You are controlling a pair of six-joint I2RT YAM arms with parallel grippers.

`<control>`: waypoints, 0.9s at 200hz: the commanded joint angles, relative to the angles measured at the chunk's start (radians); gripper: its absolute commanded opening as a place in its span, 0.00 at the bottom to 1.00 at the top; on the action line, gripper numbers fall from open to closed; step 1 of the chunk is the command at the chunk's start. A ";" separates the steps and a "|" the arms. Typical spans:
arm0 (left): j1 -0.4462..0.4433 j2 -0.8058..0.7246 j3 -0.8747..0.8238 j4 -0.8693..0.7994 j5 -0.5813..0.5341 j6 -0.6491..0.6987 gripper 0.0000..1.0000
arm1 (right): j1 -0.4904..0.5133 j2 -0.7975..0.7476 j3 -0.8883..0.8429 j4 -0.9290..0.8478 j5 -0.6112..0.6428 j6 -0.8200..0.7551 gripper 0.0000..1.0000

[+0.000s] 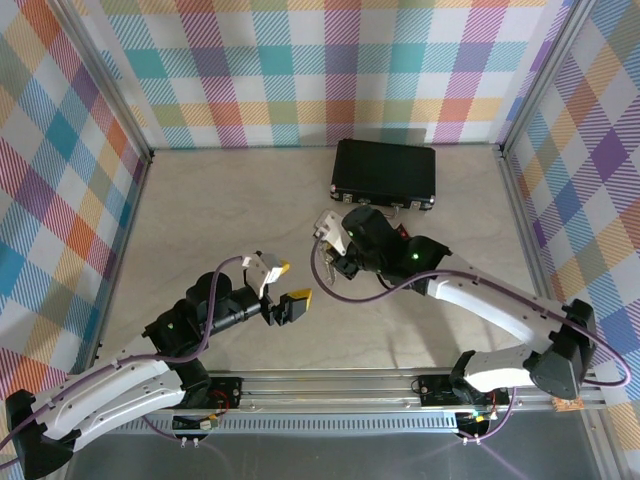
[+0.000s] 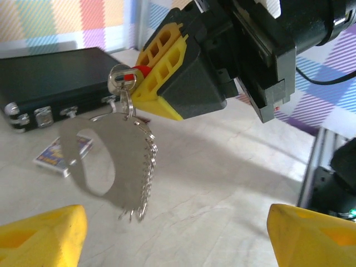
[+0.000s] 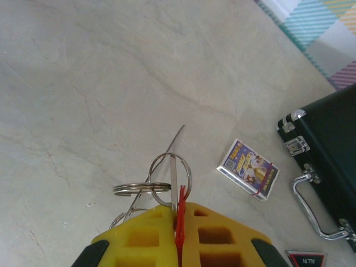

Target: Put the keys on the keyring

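Black case (image 1: 385, 172) sits at the back of the bench (image 1: 220, 210), lid shut, w/ silver latches + handle on its front; contents can't be seen. Small card box (image 3: 248, 168) lies flat near it, closed, w/ blue/yellow artwork, print too small to read. R pincer (image 3: 179, 214) is clamped on the key (image 2: 139, 71): red plastic head squeezed betw. ribbed yellow pads, up off the bench. Keyring (image 2: 127, 167) hangs below the key via small round split rings. It's a thin flat grey metal oval w/ a bumpy chain-like edge, clear of the bench. L pincer (image 2: 178, 245) is wide apart, holding nothing, facing the keyring. Bench is pale, marble-veined. Walls are pastel check.
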 commanded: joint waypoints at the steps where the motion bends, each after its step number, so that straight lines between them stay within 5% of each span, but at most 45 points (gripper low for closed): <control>1: -0.006 -0.012 -0.017 -0.037 -0.103 -0.026 0.85 | -0.035 0.053 0.060 0.068 -0.088 0.024 0.00; 109: -0.005 -0.067 -0.060 -0.038 -0.143 -0.037 0.88 | -0.091 0.387 0.249 0.119 -0.238 0.117 0.00; 180: -0.005 -0.077 -0.072 -0.009 -0.132 -0.013 0.90 | -0.091 0.443 0.252 0.134 -0.236 0.178 0.00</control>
